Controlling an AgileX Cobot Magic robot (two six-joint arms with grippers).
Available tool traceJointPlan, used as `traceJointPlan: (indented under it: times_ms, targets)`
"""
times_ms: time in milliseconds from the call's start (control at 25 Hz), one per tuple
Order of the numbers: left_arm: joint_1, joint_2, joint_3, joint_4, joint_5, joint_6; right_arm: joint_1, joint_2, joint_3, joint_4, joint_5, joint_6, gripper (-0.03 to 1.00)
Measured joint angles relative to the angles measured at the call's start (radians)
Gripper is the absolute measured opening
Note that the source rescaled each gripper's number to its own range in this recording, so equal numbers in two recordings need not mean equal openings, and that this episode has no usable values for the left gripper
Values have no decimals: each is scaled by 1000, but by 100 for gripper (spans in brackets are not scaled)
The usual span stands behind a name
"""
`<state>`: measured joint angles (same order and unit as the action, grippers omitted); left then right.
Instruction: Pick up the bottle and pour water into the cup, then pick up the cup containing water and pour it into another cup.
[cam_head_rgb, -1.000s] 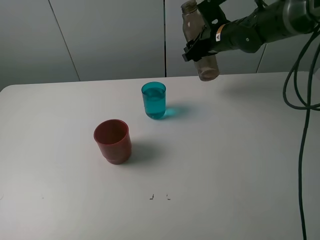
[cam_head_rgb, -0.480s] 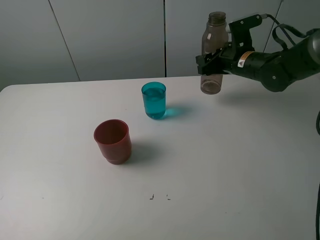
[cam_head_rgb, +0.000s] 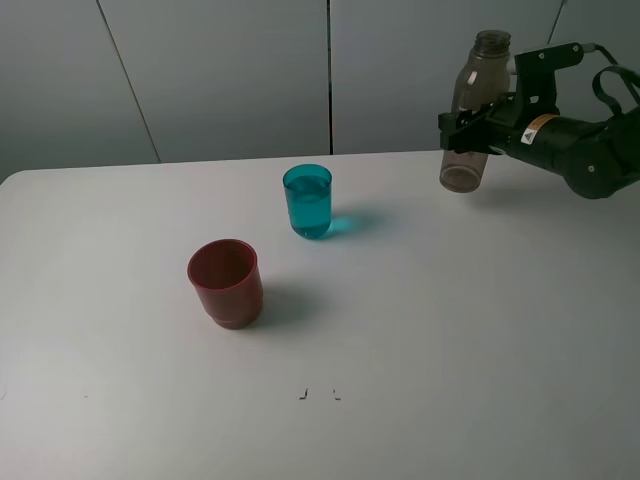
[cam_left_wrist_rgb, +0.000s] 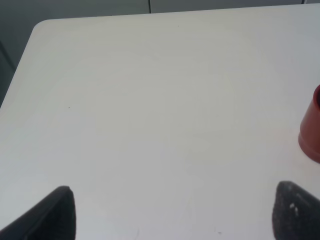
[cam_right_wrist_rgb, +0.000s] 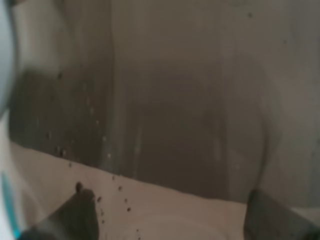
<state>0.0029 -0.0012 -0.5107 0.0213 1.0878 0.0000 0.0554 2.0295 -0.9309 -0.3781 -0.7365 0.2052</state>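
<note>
Bottle clamped near upright in closed right jaws, over far bench side. Left jaws spread wide, nothing held.

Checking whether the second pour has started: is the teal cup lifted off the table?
No, the teal cup stands upright on the table, and the right gripper is off to one side, shut on the bottle.

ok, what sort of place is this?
Probably a robot lab bench: white table, plain grey wall panels, and a bottle, teal cup and red cup staged as props.
</note>
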Motion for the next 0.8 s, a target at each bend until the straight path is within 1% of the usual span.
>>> traceJointPlan:
  times_ms: [200,400,800]
  targets:
    - [0,0,0,0,0,0,-8,50,-2,2,-21,4,3]
    - [0,0,0,0,0,0,-11,94,-35,0,-25,4,3]
    - [0,0,0,0,0,7,-33,97,-64,0,-28,-5,3]
